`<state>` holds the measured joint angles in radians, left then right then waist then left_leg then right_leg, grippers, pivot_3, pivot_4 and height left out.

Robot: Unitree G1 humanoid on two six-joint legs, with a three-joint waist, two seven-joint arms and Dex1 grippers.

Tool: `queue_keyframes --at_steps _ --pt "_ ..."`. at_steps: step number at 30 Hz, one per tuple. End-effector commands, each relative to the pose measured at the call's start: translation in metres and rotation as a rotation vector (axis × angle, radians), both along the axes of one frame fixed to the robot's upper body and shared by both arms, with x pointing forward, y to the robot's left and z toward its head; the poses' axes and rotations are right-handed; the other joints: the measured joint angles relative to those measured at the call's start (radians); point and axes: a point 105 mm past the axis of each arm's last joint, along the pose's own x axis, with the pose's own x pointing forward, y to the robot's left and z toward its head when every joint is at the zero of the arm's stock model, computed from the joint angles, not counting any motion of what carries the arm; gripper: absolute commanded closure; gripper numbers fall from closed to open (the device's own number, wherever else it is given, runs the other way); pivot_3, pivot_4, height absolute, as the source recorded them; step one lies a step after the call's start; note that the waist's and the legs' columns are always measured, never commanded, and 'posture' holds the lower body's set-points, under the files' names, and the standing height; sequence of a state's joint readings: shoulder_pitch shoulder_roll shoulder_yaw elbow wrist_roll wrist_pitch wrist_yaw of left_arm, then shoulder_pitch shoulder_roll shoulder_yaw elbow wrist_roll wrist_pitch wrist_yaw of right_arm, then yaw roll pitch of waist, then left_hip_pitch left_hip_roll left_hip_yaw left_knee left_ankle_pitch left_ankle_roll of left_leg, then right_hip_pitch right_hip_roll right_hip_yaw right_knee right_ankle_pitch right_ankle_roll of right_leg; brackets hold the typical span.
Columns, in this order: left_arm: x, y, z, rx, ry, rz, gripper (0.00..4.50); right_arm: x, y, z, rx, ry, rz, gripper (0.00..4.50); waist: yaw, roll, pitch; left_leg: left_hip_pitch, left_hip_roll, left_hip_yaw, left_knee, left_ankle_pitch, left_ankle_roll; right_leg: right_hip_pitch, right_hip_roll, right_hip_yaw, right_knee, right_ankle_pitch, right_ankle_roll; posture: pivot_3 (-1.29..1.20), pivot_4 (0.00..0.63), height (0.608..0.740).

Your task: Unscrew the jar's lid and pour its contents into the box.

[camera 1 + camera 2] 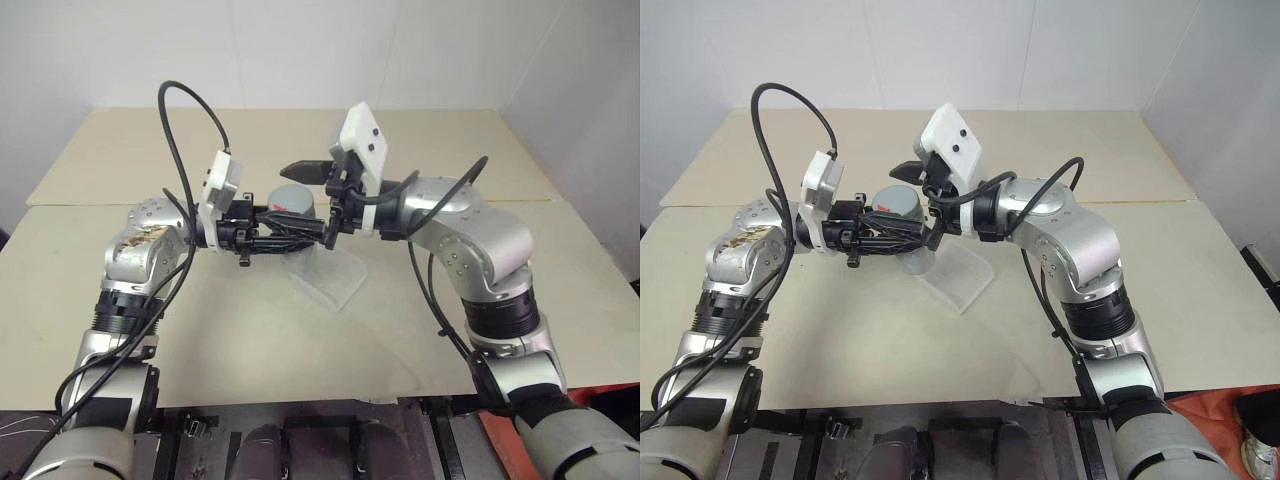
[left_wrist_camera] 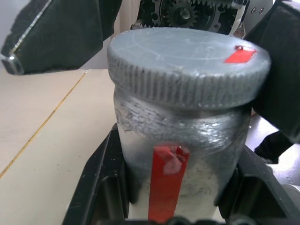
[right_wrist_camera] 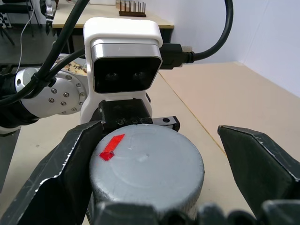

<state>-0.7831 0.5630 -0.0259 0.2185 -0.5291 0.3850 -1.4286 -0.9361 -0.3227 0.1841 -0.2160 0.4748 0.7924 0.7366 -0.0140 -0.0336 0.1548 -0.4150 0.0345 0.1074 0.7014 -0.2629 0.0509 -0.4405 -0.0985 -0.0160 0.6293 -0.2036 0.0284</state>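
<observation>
Left eye view: the left hand points toward the right one and is clamped on the jar, holding it above the beige surface.
Lid from above: the lid is a round, flat, grey cap, sitting on top of the jar.
Right hand: the right hand comes in from the opposite side with its black fingers spread wide, one above and beyond the lid, the other near the jar's side.
Box: the box is a shallow tray of clear, whitish plastic, lying on the surface just below the jar; I cannot tell what it holds.
Left wrist view: the jar stands between the left hand's two black fingers, which press its sides.
Jar wall: cloudy, silvery and scuffed, cylindrical, with a vertical red strip stuck on it; the contents cannot be made out through it.
Cap edge: the lid has a finely ribbed rim and a smooth, faintly scratched top with a small red mark.
Right wrist view: the lid lies between the right hand's wide black fingers, with a gap on one side.
Cap top: matte grey, with a red mark near its edge.
</observation>
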Motion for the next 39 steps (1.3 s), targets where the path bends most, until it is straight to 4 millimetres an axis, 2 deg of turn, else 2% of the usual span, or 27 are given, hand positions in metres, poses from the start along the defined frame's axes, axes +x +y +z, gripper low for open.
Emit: queue_keyframes --at_steps 1,18,30,34,39 --pt "-0.003 0.003 0.011 -0.006 -0.053 -0.011 2.59 0.0 -0.006 0.017 0.035 -0.066 -0.01 0.0 0.0 0.0 0.0 0.0 0.0 0.0 0.0 0.0 0.0 0.0 0.0 0.0 0.0 0.0 0.0 0.0 0.15 0.74" --pt "-0.008 0.014 0.011 0.015 -0.067 -0.018 2.59 0.011 -0.048 0.023 0.054 -0.053 -0.084 0.0 0.001 0.0 0.0 0.0 0.0 0.0 0.0 0.0 0.0 0.0 0.0 0.0 0.0 0.0 0.0 0.0 0.15 0.74" --pt "-0.009 0.018 0.011 0.021 -0.073 -0.01 2.59 0.014 -0.064 0.018 0.032 -0.045 -0.115 0.0 -0.001 0.0 0.0 0.0 0.0 0.0 0.0 0.0 0.001 0.0 0.0 0.0 -0.001 0.0 0.0 0.0 0.15 0.74" --pt "-0.005 0.018 0.011 0.016 -0.071 0.009 2.59 0.005 -0.067 0.022 0.024 -0.07 -0.097 0.0 0.0 0.0 0.0 0.0 0.0 0.0 0.0 -0.001 0.001 0.0 0.0 0.0 -0.001 0.0 0.0 0.0 0.15 0.74" --pt "-0.001 0.014 0.009 0.01 -0.067 0.015 2.59 -0.022 -0.055 0.032 0.048 -0.098 0.003 0.0 0.001 0.0 0.0 0.0 0.0 0.0 0.0 -0.001 0.001 0.0 0.0 0.0 -0.001 0.0 0.0 0.0 0.15 0.74"
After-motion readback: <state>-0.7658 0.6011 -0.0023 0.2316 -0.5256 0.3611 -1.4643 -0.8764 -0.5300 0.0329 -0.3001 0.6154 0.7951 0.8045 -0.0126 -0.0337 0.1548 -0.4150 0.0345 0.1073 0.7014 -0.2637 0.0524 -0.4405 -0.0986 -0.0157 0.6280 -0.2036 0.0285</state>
